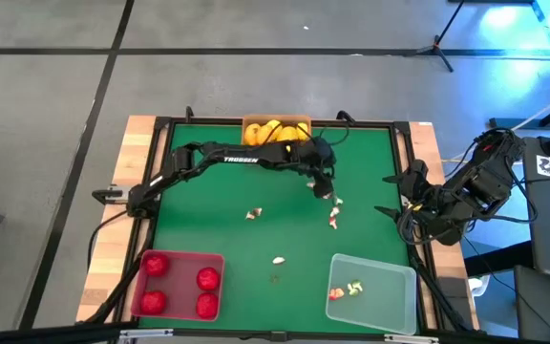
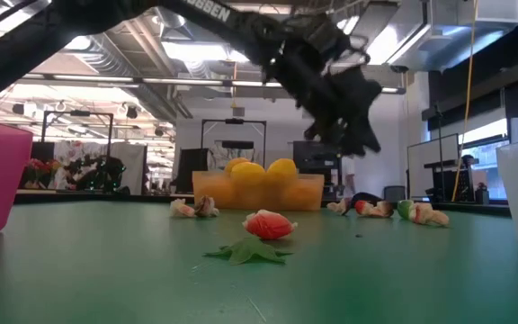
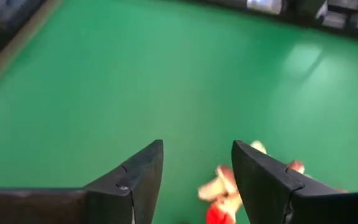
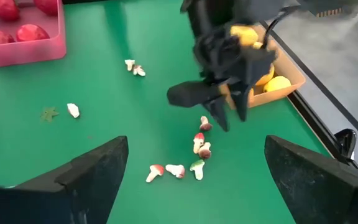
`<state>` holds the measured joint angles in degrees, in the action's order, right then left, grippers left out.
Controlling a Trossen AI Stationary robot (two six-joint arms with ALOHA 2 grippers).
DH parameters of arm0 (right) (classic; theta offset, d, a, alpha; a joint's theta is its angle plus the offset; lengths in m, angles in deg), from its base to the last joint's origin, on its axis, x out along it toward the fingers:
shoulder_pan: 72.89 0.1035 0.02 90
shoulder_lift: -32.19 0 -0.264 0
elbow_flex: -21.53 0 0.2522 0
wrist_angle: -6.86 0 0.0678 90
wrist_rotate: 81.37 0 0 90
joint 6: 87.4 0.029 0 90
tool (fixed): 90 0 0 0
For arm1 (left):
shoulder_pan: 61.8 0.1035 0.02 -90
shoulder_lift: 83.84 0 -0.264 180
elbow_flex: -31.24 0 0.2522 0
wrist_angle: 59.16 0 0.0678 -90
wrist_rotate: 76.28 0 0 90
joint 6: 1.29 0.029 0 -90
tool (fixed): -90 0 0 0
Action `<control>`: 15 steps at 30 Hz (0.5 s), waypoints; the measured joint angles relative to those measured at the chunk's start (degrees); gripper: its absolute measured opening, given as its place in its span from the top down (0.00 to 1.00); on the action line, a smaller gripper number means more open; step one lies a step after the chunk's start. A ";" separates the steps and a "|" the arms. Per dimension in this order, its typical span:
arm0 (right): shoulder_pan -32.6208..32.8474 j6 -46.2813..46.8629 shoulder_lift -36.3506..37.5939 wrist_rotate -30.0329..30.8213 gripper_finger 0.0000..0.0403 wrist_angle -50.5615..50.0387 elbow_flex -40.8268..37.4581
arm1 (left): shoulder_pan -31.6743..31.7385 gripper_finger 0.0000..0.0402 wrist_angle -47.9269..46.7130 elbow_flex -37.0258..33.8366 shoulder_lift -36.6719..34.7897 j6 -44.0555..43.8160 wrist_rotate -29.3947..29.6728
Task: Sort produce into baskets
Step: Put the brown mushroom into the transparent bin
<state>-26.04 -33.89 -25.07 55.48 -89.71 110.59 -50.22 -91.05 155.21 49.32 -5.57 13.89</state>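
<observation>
High view, left gripper (image 1: 327,191) open, empty, poised just above scattered whitish-and-red bits (image 1: 335,212).

Two dark jointed arms with white lettering, black cables, and wedge-shaped black fingers (image 3: 138,177).

Red fruits (image 1: 206,279) fill the red basket (image 1: 177,285); yellow fruits (image 1: 273,131) the orange basket (image 1: 276,130); mushroom bits (image 1: 335,212) lie scattered between, some inside the clear basket (image 1: 372,292).

green table (image 1: 218,191), red basket (image 1: 220,277), yellow fruits (image 1: 273,132), orange basket (image 1: 303,120)
</observation>
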 joint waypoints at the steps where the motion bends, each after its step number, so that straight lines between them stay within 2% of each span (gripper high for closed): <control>1: 0.00 0.00 0.00 0.00 0.07 -0.01 0.01 | -0.09 0.54 1.36 -1.46 0.17 -0.51 -0.16; 8: 0.01 0.00 0.00 0.00 0.07 -0.14 0.01 | -0.92 0.58 16.26 -12.19 -0.41 -3.82 0.10; 15: 0.00 0.00 0.00 -0.02 0.07 -0.24 0.00 | -1.08 0.61 19.67 -16.66 -0.61 -3.56 0.56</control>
<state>-26.04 -33.89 -25.07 55.47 -89.95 110.59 -51.30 -71.38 138.55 48.71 -9.13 14.45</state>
